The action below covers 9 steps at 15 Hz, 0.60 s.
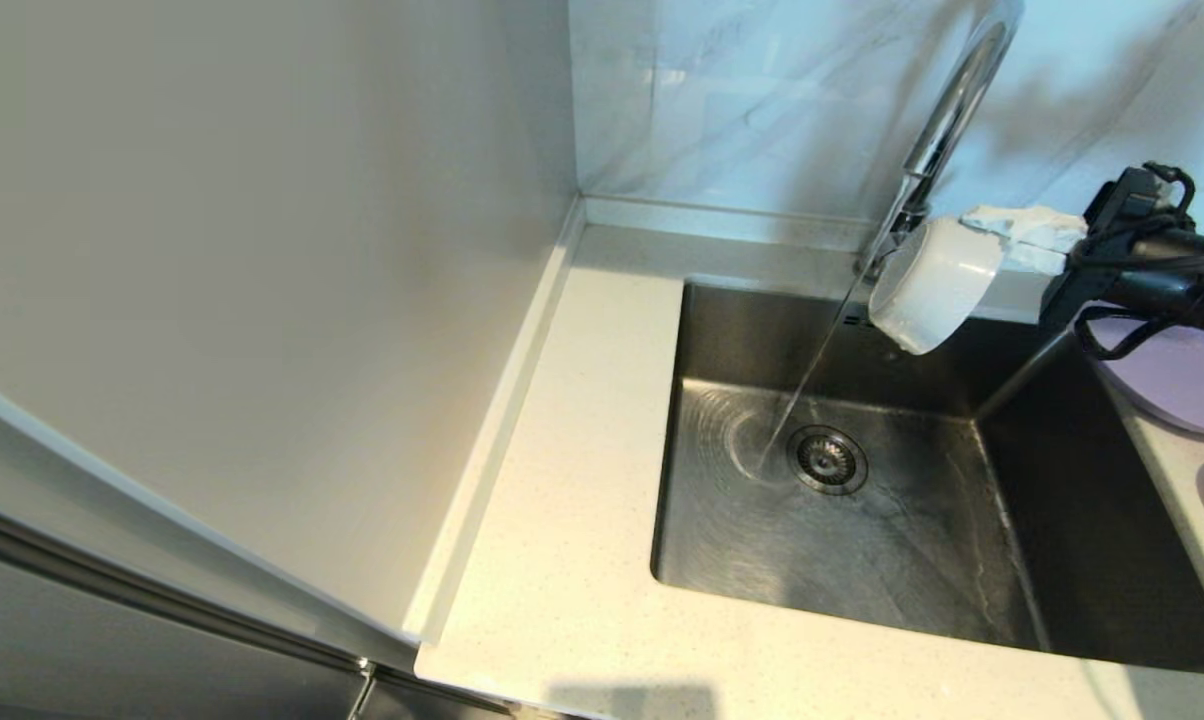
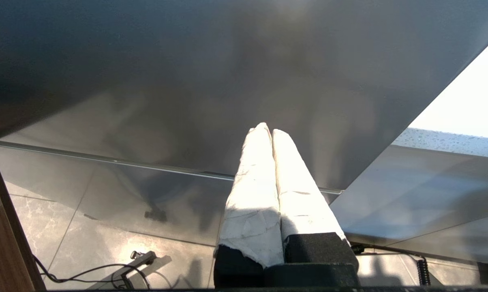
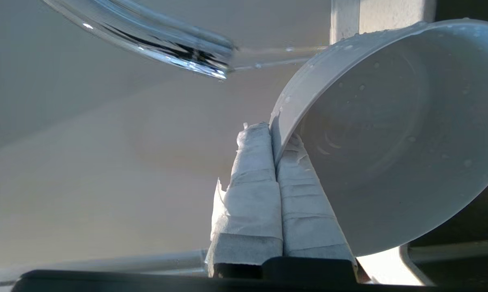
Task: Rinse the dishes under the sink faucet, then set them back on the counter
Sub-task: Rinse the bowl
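The right gripper (image 1: 997, 240) reaches in from the right above the sink's (image 1: 1092, 560) back edge, its taped fingers (image 3: 252, 178) pinched tight on the rim of the bowl (image 1: 934, 285). The bowl hangs in the air, tipped on its side with its base toward the left and its wet inside (beaded with drops in the right wrist view) facing the arm. It sits just beside the faucet (image 1: 947, 110), close to the spout. Water (image 1: 807, 380) runs from the spout in a slanting stream past the bowl's left side and lands on the sink floor beside the drain (image 1: 828, 459). The plate (image 1: 1177, 375) lies on the counter (image 1: 572, 560) right of the sink, partly behind the arm. The left gripper (image 2: 271, 134) is parked low beside the cabinet (image 2: 187, 81), out of the head view, its fingers pressed together on nothing.
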Tool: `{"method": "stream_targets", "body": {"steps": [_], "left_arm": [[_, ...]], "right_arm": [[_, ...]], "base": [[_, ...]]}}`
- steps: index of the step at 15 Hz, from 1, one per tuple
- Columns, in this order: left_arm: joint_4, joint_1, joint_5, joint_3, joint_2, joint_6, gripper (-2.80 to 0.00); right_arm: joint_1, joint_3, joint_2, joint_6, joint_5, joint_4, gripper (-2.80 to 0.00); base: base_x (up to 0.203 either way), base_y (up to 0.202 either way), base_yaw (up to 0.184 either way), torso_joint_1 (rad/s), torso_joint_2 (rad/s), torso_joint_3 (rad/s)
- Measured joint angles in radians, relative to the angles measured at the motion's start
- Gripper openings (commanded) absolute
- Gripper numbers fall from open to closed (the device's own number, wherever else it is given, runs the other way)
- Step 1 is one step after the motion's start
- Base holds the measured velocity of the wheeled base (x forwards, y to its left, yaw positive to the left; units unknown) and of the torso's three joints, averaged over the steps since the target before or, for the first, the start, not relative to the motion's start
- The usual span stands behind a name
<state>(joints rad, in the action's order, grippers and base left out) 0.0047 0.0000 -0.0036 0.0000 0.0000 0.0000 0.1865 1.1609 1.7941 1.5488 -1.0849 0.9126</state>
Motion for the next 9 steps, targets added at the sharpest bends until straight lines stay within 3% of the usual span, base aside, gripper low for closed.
{"method": "stream_targets", "body": {"steps": [9], "left_arm": [[0.000,0.000,0.000,0.000,0.000,0.000,-2.80]], "right_arm": [[-0.038,0.048,0.068,-0.028,-0.001,0.001,-2.80]], "base": [[0.000,0.000,0.000,0.000,0.00,0.000]]}}
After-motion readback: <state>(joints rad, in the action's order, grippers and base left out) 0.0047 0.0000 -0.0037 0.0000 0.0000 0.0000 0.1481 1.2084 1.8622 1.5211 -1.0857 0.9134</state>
